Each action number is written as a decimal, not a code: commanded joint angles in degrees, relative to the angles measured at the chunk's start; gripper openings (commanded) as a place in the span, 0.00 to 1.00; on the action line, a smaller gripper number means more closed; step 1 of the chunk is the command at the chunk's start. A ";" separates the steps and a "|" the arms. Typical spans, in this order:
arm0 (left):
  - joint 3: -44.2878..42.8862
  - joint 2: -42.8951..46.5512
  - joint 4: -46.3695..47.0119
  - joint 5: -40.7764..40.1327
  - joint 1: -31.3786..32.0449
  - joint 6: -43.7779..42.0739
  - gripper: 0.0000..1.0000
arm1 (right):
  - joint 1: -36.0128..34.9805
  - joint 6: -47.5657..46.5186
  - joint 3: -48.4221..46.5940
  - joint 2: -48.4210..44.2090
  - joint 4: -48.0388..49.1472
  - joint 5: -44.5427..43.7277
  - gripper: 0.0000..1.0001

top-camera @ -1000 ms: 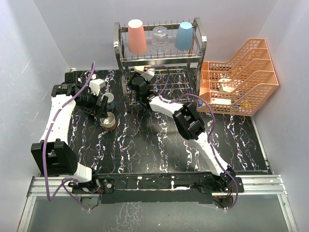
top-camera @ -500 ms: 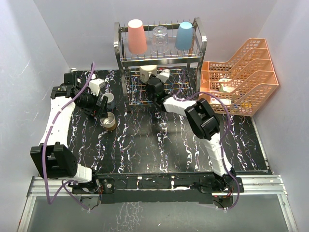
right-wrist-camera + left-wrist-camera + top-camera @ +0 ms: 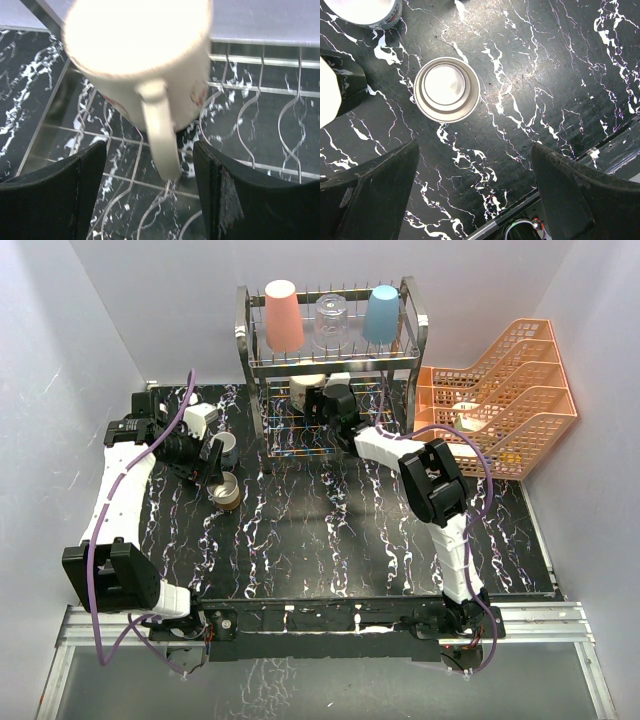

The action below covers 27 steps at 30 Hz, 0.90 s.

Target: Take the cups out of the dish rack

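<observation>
1. Change since the earlier frames: the right arm has swung from the left end of the dish rack's [image 3: 243, 330] lower tier towards its middle, and its elbow now sits further right. The left arm has not moved.
2. The right tool [image 3: 150, 145] is inside the lower tier. It is released, with its fingers [image 3: 55, 190] on either side of the cream mug's [image 3: 135, 50] handle and a gap showing on both sides. The mug sits directly ahead of the tool on the rack wires and is blurred.
3. The left tool [image 3: 474, 150] is released and spread wide, hovering over the brownish metallic cup [image 3: 446, 89], which stands just below it. The small grey cup [image 3: 226, 447] is just beyond that one.
4. Progress, as a judgement: three cups are down on the worktop [image 3: 330, 540]. The mug is not yet out. The salmon-pink tumbler [image 3: 283, 315], clear glass [image 3: 331, 322] and light-blue tumbler [image 3: 381, 314] stand untouched on the upper tier, above the right tool. The task is under half done.
5. Clearances: the upper tier is close overhead and the prongs and wires close below the right tool, so withdrawal looks tight. The orange trays [image 3: 520, 400] flank the right arm. Open worktop lies behind the right tool, between the arms.
</observation>
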<state>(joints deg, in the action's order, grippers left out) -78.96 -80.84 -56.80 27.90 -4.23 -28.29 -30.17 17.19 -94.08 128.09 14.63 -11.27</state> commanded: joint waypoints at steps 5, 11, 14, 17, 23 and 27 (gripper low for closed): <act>-0.88 1.83 -1.02 1.76 -0.07 -0.35 0.92 | 0.20 -10.69 -9.69 3.26 -1.77 1.84 0.68; -2.08 1.86 -1.96 2.06 -0.06 -0.62 0.91 | 0.25 -11.56 -9.36 3.75 -2.09 2.15 0.61; -2.72 2.04 -2.50 2.29 0.01 -0.72 0.91 | 0.20 -11.29 -8.98 3.83 -1.76 1.78 0.54; -2.82 2.17 -2.91 2.49 -0.07 -0.91 0.91 | 0.20 -10.64 -9.10 3.83 -1.26 2.08 0.41; -1.93 3.55 -3.27 4.48 -0.06 -3.60 0.92 | -0.21 -9.21 -6.92 0.86 0.39 3.15 0.08; -1.09 5.03 -3.16 7.85 -0.05 -6.05 0.92 | -0.75 -8.81 -2.20 -3.08 3.07 2.90 0.08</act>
<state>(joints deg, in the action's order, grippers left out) -79.88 -80.05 -58.54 30.41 -4.23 -31.03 -30.35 7.49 -99.77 131.59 12.01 -8.60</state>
